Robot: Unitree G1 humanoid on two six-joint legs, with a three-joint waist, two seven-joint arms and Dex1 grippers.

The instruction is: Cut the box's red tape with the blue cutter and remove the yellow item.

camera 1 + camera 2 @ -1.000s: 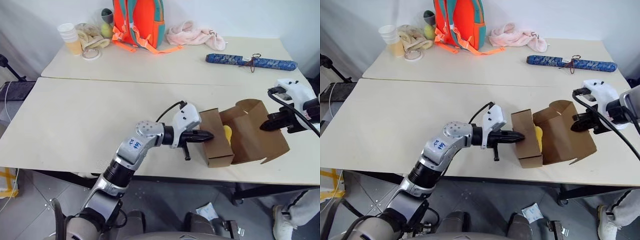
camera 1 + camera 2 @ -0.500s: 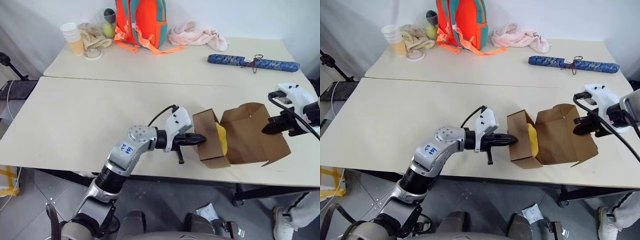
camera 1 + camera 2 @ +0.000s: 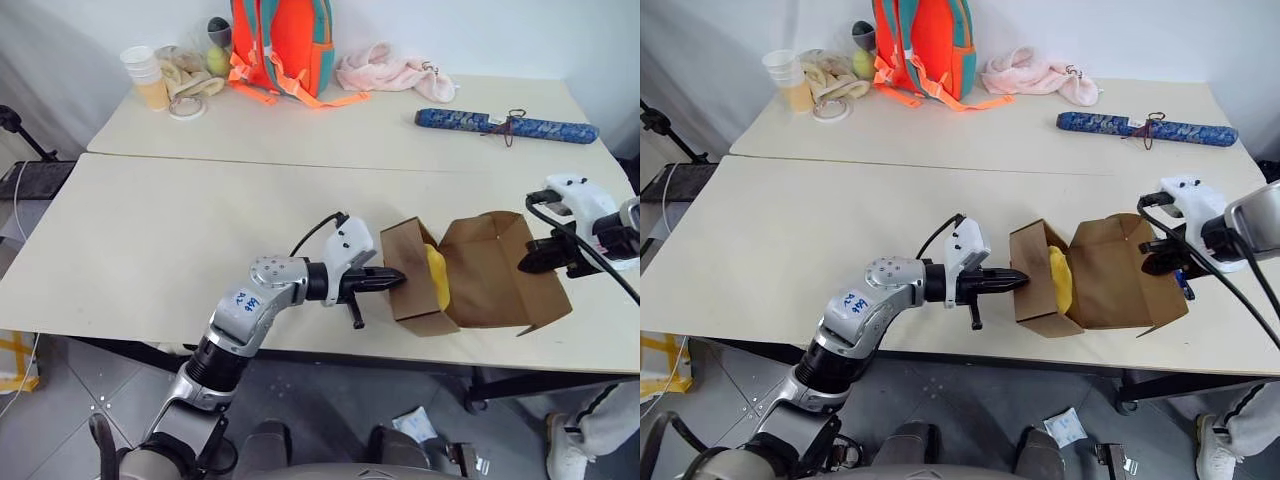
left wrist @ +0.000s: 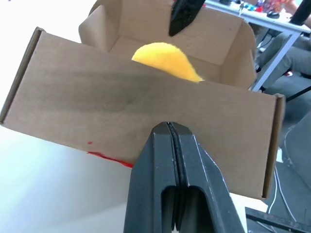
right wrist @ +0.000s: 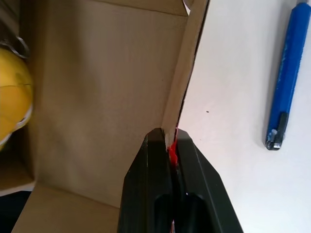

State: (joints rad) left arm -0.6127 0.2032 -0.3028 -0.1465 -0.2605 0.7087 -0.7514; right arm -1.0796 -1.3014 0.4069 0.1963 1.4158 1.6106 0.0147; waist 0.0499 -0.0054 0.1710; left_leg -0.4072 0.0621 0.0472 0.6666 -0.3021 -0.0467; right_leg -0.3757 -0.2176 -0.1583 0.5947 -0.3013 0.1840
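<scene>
Your left gripper (image 3: 398, 282), just right of centre in the head view, has its fingers pressed together with nothing between them; the tips touch the outer wall of the box (image 3: 470, 290). Your right gripper (image 3: 528, 262), at the right edge, is pinched on the rim of the box's raised flap, and the wrist view shows red tape (image 5: 171, 151) caught between its fingers (image 5: 154, 170) there. A second smear of red runs along the box's bottom edge in the left wrist view.

You have one box, lying open on its side on the near table (image 3: 150, 250), lower right of centre. One yellow item (image 3: 437, 277) sits inside it at the left end. One blue cutter (image 5: 286, 73) lies on the tabletop just beside the box, apart from both grippers.
</scene>
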